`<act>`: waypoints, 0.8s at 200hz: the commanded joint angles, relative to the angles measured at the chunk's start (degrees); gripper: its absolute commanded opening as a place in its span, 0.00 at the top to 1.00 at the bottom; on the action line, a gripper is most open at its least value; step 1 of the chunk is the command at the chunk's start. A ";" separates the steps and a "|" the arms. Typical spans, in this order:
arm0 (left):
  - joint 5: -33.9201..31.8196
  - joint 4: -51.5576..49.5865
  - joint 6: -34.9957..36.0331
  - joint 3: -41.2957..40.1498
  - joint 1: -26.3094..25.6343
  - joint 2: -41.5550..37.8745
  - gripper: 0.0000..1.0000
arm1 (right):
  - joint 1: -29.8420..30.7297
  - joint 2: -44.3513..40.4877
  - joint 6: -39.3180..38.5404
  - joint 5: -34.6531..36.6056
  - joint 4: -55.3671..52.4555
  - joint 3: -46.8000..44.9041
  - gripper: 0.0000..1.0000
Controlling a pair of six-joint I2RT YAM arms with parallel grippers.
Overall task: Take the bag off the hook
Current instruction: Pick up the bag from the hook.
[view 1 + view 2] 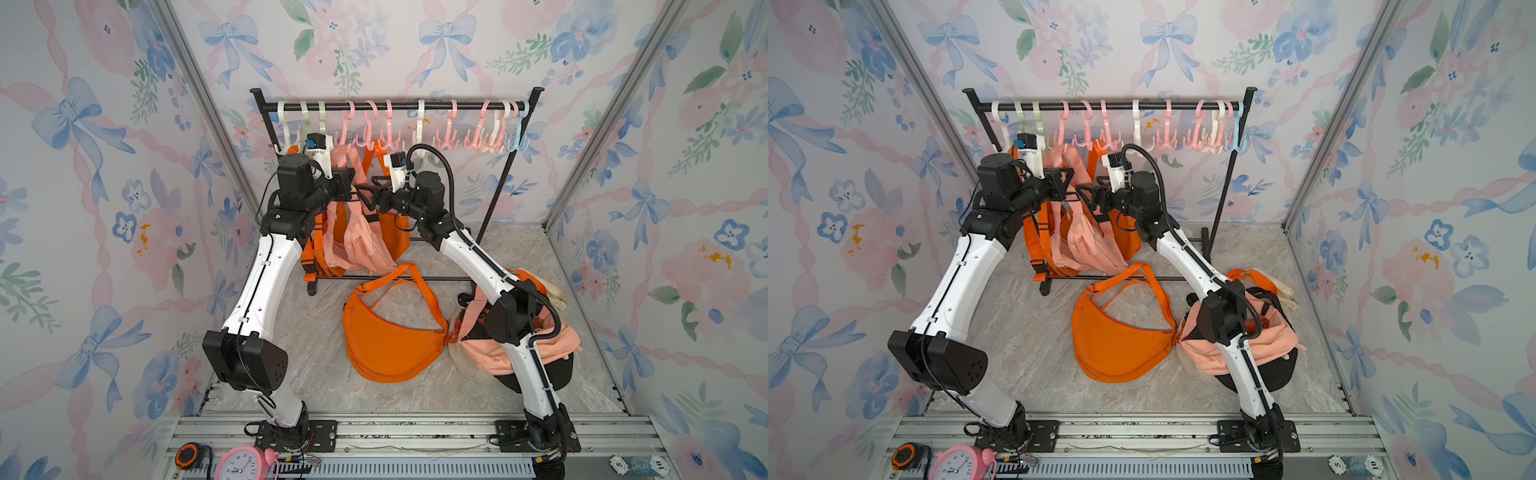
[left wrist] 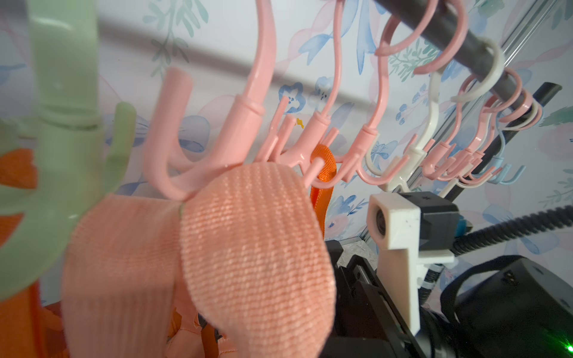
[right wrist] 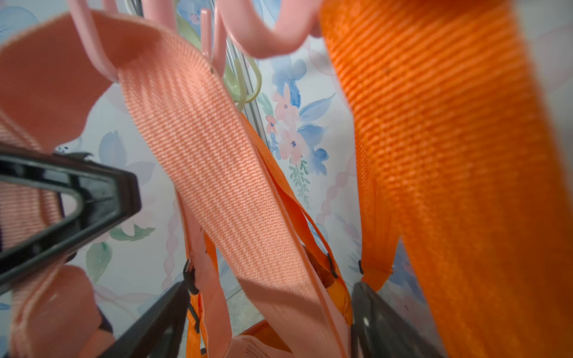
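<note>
Up at the rail, the salmon bag hangs by one strap

From where I stand, both arms reach in under the black metal rail (image 1: 403, 107) of the clothes rack, at the end where the loaded hooks are. The salmon-pink fabric bag (image 1: 357, 249) hangs there above the marble-patterned table (image 1: 316, 374), its wide salmon webbing strap (image 2: 248, 248) looped over a prong of a pink plastic multi-prong hook (image 2: 176, 173). Close behind, an orange fabric bag (image 1: 397, 235) hangs by its orange webbing strap (image 2: 324, 167) from the neighbouring pink hook (image 2: 304, 155), so the two crowd each other.

The left pincer (image 1: 1069, 179) is closed tight and, as far as I can make out, pinches the salmon strap below the hook. The strap arches up slack there, which I take to be the point of the hold: slack lets the loop clear the upturned prong. The right pincer (image 3: 271, 288) stands wide, the salmon strap running between its fingers unsqueezed, the orange strap just beside it. I judge it sits there to steady the strap without snagging its orange neighbour.

The bag is not yet off; lifting the loop over the prong tip looks like the step left. An orange crescent-shaped bag (image 1: 386, 336) and a heap of other bags (image 1: 478, 355) lie on the table, well apart from the hooks.
</note>
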 commanded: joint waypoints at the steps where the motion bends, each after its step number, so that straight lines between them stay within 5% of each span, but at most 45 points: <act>1: 1.39 1.19 -0.99 -0.37 0.55 -0.72 1.00 | -0.44 2.42 0.90 0.14 -1.16 3.86 0.22; 56: 1.98 1.25 -1.26 -0.91 0.85 -0.40 1.00 | -0.65 7.53 2.17 1.10 -1.49 10.75 0.27; 126: 2.27 1.77 -1.74 -2.26 1.12 -0.35 1.00 | -0.79 7.77 4.25 0.66 0.43 10.75 0.91; 160: 2.35 1.76 -1.74 -2.34 1.40 -0.43 1.00 | -0.63 6.69 4.43 0.56 1.26 9.54 1.00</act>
